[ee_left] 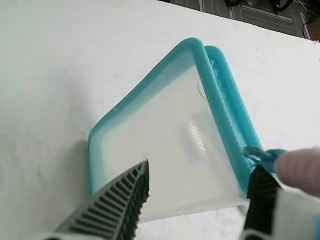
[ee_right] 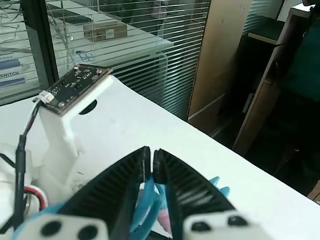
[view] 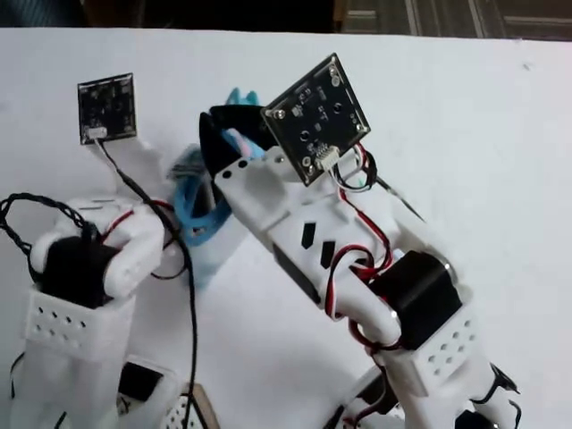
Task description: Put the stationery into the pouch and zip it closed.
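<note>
The pouch (ee_left: 165, 135) is translucent with a teal zipper rim and lies on the white table. My left gripper (ee_left: 200, 170) is open, with one finger on each side of the pouch's near corner. The teal zipper pull (ee_left: 254, 152) sits by one finger, next to a pink thing (ee_left: 300, 170). My right gripper (ee_right: 151, 152) is shut on a teal strip of the pouch's rim (ee_right: 147, 200), with the pink thing (ee_right: 162, 218) just beneath. In the high view the right gripper (view: 223, 130) is over the pouch (view: 204, 219), between the two arms.
The left arm's camera board (view: 107, 107) and the right arm's board (view: 317, 116) stand above the pouch, with black and red cables (view: 183, 268) trailing near it. Bare white table (view: 474, 116) stretches to the right and back.
</note>
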